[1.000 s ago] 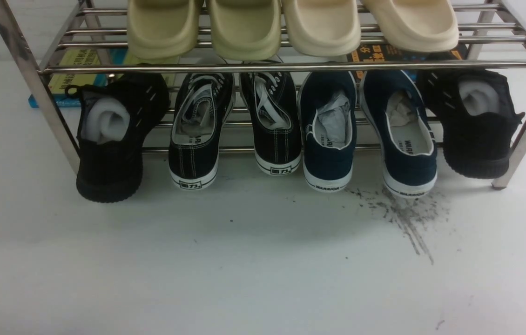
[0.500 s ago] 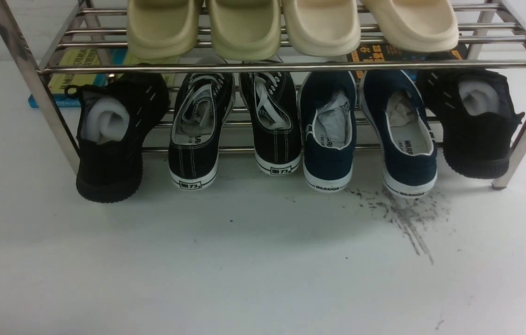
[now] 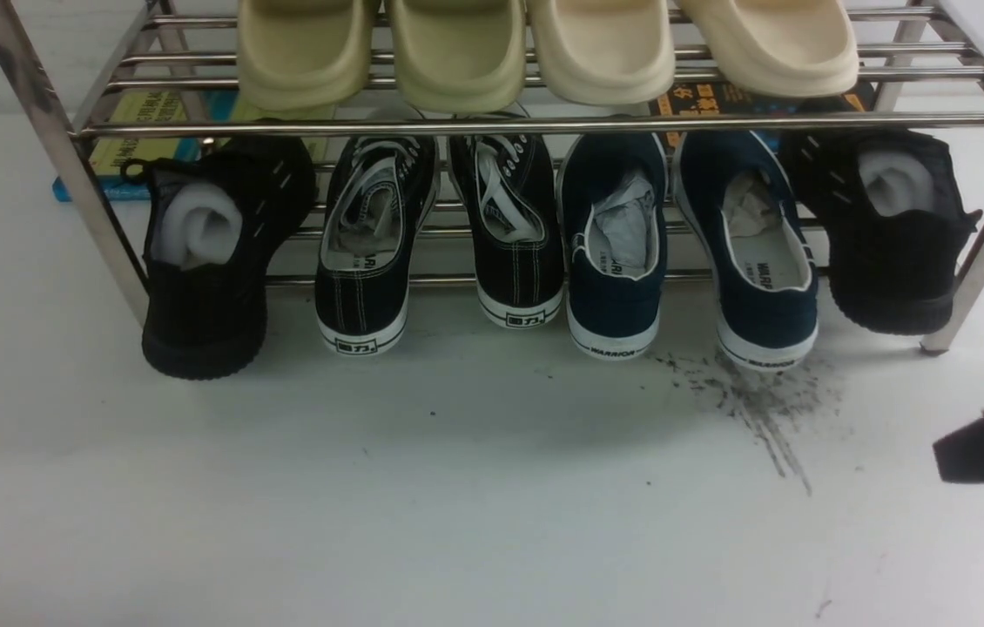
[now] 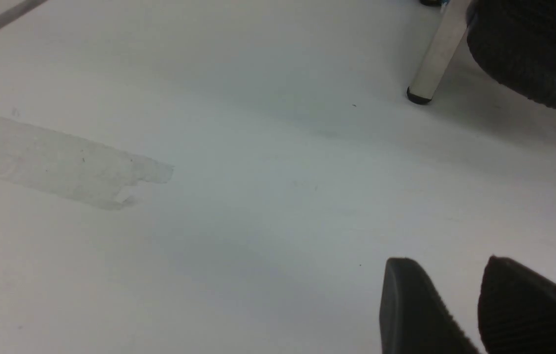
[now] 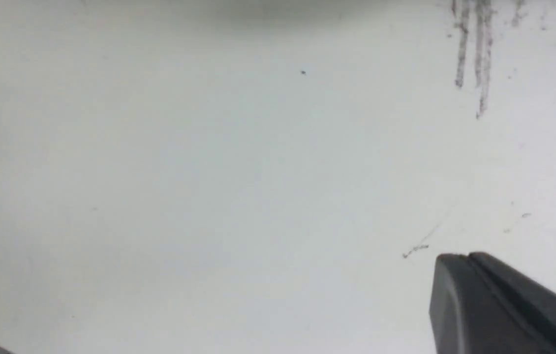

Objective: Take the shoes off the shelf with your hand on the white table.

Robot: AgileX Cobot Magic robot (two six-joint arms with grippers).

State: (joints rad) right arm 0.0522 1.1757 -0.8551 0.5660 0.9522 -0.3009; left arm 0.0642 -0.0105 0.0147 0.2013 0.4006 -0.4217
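On the lower tier of the shelf sit the navy slip-ons, heels over the white table. The right gripper has its jaws together, holding nothing; the left gripper has its jaws apart.

The white table carries a chrome shelf set toward its far edge, with dark scuffs on the bare surface just in front of the shelf's right half and books lying flat behind its left end. Six shoes slant down the lower tier with their heels toward the near edge: black knit shoes at either end, black lace-ups left of the middle, and navy shoes right of the middle. Four pale slippers lie side by side on the top tier.
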